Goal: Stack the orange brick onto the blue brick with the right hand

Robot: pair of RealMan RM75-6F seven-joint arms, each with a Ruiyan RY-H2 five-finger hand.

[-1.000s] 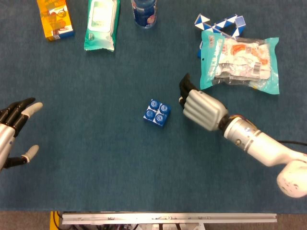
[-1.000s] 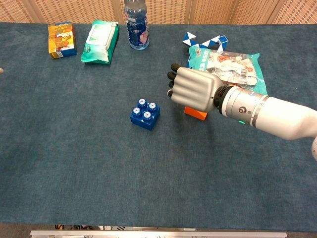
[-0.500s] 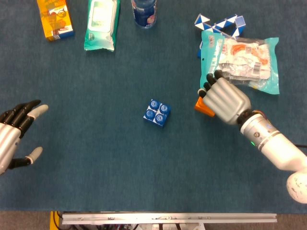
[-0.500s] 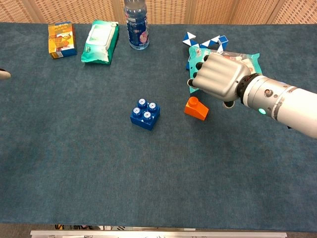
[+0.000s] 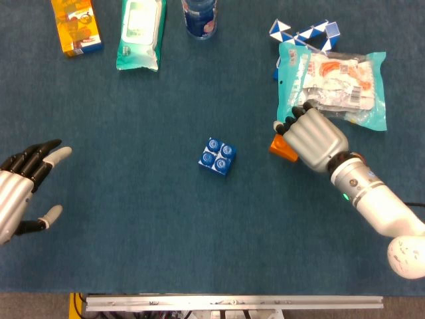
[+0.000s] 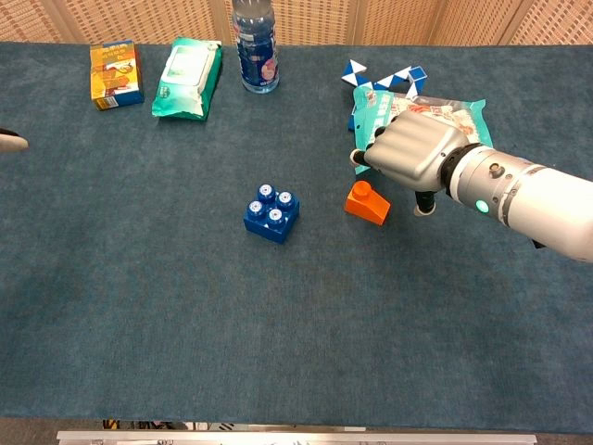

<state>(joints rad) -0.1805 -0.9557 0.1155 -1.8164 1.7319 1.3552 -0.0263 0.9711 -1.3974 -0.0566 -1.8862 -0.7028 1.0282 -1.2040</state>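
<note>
Since a moment earlier, the right hand (image 6: 412, 153) had settled slightly lower over the orange brick (image 6: 367, 203), its fingers open, holding nothing. That brick lay on the table (image 6: 139, 306) just beside the blue brick (image 6: 271, 214), not touching it. At the left edge, the left hand (image 5: 20, 189) held nothing, fingers spread.

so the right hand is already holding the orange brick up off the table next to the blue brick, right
Not quite. The orange brick lies on the table, not held: in the chest view the right hand hovers just above and behind it, fingers open, gripping nothing. The rest stands: it sits beside the blue brick.
</note>
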